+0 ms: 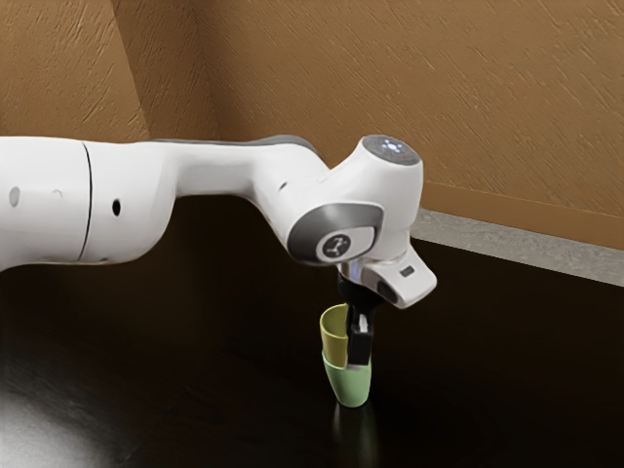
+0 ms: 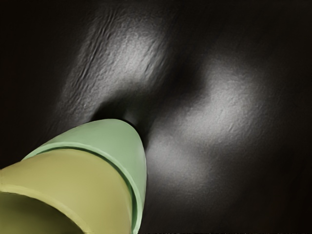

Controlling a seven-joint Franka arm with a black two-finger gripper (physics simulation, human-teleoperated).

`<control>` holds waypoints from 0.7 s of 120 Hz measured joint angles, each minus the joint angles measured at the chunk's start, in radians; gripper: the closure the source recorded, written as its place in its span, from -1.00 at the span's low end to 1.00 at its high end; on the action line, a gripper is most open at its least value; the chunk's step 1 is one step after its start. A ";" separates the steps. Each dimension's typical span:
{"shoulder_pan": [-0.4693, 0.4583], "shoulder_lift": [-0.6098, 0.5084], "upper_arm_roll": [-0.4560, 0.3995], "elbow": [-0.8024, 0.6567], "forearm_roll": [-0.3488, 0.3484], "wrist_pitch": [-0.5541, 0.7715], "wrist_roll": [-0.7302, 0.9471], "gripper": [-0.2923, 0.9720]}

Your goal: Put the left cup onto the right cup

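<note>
- I am reading this step as seating and release. The yellow cup [image 1: 334,336] is sitting nested in the green cup [image 1: 348,385] on the dark table [image 1: 195,390].
- My gripper [image 1: 359,336] is hanging at the yellow cup's rim, on the exterior view's right side. I cannot tell whether I am clamping the wall or merely standing beside it.
- I am judging that the release wants care. I should confirm the yellow cup is fully down, let go gently, then lift straight up so I am not dragging the rim or tipping the stack.
- The yellow cup is showing olive, tapered and open upward. Its upper half is standing above the green rim and seems to lean slightly toward the exterior view's left.
- The green cup is looking pale, upright and narrow at the base.
</note>
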 joint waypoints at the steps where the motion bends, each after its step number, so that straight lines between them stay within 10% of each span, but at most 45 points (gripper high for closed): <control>1: 0.000 -0.001 0.000 0.000 0.000 0.000 0.000 -0.48; 84: 0.019 -0.085 0.025 -0.014 0.001 -0.028 0.012 -0.54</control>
